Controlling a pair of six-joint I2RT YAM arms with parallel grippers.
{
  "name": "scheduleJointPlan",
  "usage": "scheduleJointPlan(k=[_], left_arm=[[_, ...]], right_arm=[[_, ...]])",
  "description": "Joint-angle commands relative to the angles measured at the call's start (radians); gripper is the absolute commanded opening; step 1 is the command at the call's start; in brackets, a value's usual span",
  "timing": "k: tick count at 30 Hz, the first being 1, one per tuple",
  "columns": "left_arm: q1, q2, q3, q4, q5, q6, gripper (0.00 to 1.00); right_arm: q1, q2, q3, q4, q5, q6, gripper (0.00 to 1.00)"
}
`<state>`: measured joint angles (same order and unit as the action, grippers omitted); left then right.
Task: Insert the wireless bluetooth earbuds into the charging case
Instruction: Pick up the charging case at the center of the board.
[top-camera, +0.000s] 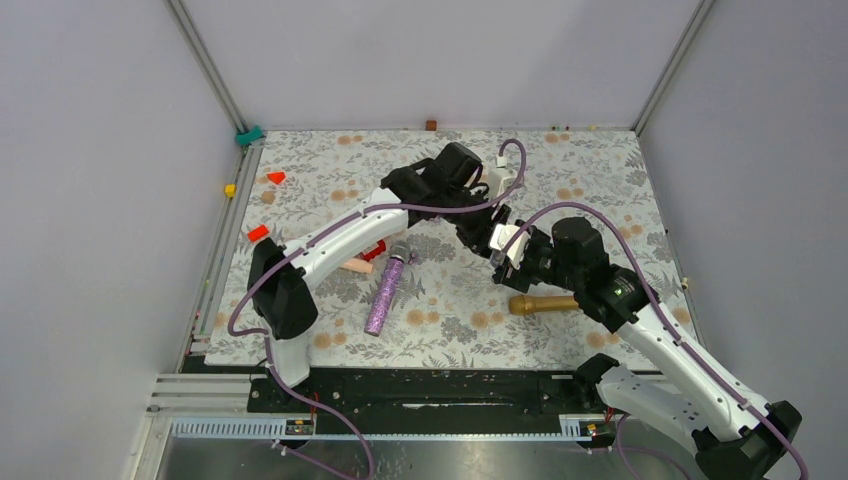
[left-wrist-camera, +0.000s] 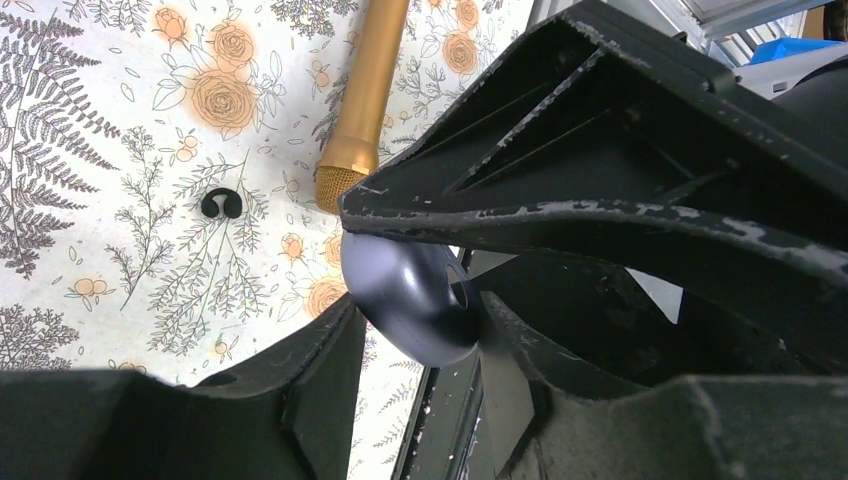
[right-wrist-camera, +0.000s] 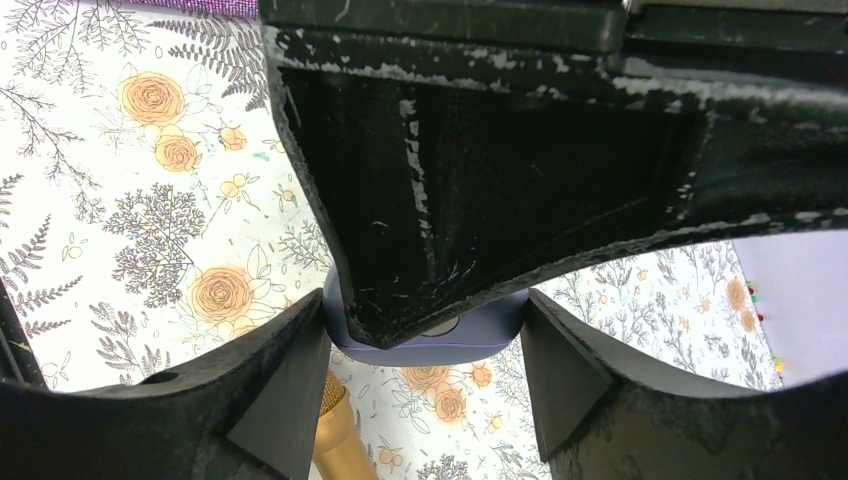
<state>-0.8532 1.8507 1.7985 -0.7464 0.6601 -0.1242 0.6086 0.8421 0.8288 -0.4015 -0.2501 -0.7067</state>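
The charging case (right-wrist-camera: 470, 335), a dark blue rounded shell, is held above the table between both grippers. My right gripper (right-wrist-camera: 425, 330) is opening at its two ends. My left gripper (left-wrist-camera: 415, 310) comes in across it, and its fingers touch the case's (left-wrist-camera: 400, 285) two sides. In the top view the left gripper (top-camera: 490, 230) and right gripper (top-camera: 505, 255) meet mid-table and hide the case. The earbuds (left-wrist-camera: 221, 203) show as a tiny black two-lobed shape lying on the floral cloth, close to the gold microphone's head.
A gold microphone (top-camera: 545, 303) lies just below the grippers. A purple glitter microphone (top-camera: 385, 293) lies centre-left, with a peach piece (top-camera: 355, 265) and a red piece (top-camera: 374, 250) beside it. Small red blocks (top-camera: 276, 177) sit at the far left.
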Motion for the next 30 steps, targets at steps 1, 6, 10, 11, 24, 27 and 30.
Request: scheduleJointPlan(k=[1,6,10,11,24,27,30], left_arm=[[0.0,-0.017,0.039,0.03,0.027,0.024,0.09],[0.01,-0.051,0.04,0.01,0.004,0.061,0.06],[0.093,-0.159,0.012,0.01,0.078,0.081,0.06],[0.136,-0.186,-0.004,0.016,0.116,0.084,0.06],[0.286,-0.573,-0.562,0.726,0.334,-0.247,0.0],[0.291,-0.594,-0.682,0.969,0.311,-0.392,0.0],[0.297,-0.588,-0.755,1.123,0.306,-0.509,0.0]], right_arm=[[0.006,-0.004,0.01,0.023,-0.023,0.012,0.71],[0.004,-0.019,0.076,0.025,0.019,0.113,1.0],[-0.033,-0.059,0.136,-0.01,-0.045,0.167,0.99],[-0.059,-0.068,0.153,-0.02,-0.088,0.188,0.99],[-0.168,0.072,0.327,0.134,-0.649,0.724,0.99],[-0.184,0.111,0.278,0.328,-0.745,0.894,0.99],[-0.204,0.123,0.18,0.553,-0.792,1.067,0.99]])
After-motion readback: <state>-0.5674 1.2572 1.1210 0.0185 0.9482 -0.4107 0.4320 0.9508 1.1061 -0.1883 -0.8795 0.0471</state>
